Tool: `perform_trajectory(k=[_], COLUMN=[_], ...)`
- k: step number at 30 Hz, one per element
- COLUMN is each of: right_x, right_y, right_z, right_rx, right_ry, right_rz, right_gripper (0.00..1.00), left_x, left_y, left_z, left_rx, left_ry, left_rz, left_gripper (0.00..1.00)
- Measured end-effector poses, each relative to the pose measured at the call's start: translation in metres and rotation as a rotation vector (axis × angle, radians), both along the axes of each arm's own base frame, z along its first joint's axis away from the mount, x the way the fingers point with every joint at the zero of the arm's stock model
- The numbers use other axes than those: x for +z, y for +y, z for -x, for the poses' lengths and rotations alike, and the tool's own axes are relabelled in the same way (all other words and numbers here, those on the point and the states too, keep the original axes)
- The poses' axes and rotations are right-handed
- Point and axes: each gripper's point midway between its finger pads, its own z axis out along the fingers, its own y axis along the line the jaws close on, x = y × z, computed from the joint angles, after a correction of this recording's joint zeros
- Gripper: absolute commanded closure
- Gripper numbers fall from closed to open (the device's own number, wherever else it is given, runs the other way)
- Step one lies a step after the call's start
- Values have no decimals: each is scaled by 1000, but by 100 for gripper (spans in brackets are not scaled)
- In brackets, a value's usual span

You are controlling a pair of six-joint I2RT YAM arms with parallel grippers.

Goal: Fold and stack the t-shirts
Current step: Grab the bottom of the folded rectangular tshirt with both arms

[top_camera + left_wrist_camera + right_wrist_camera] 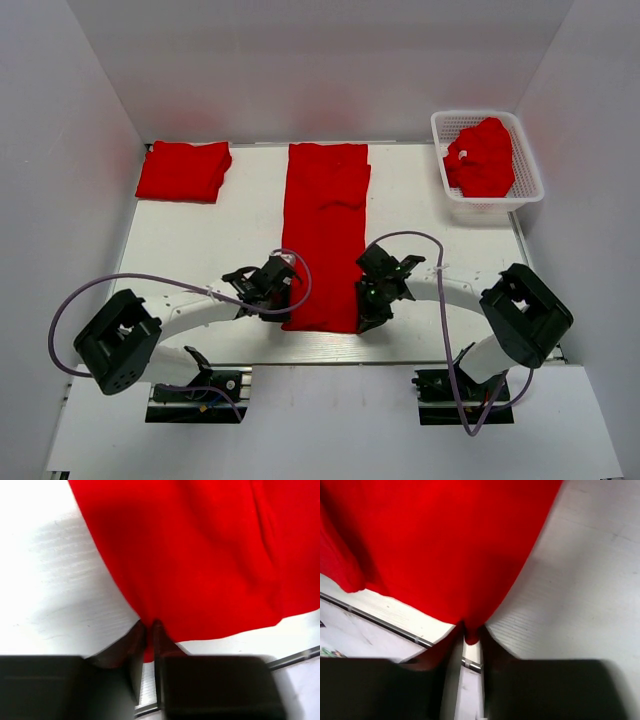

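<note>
A long shirt (325, 235) lay down the middle of the counter (200, 250), running from its far edge almost to the near one. A folded shirt (184, 170) sat in the far left corner, well apart from it. A basket (495, 205) stood in the far right corner with more shirts (482, 158) heaped in it. The left fingers (136, 642) pinched the long shirt's near left corner and the right fingers (451, 645) its near right corner, both by the counter's near edge.

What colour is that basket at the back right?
The basket is white plastic lattice; the top view shows it best.
</note>
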Motion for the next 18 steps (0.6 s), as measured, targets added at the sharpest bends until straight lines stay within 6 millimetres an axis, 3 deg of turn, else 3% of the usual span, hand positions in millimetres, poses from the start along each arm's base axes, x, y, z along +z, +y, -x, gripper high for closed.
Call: perform_trajectory(k=[1,2,3,10,14,18], right_x=[-1,-2,-2,7,26,29], right_y=[0,1,1,2,5,5], right_z=[0,0,0,-3,-8,-12], right_rx=[5,5,6,3,2,11], right_ry=[1,4,5,-35,-108,-137], right_rz=[0,0,-2,-21,-70,-76], right_gripper=[90,98,100,100,100,100], left_x=[0,0,0,3,15,29], left_y=[0,-1,-1,12,15,9], left_z=[0,1,1,14,17,10], left_rx=[1,2,3,24,27,47], left_ry=[-1,0,1,36,36,39], left_rz=[3,7,7,-26,-17,-20], left_gripper=[96,100,100,100,100,100])
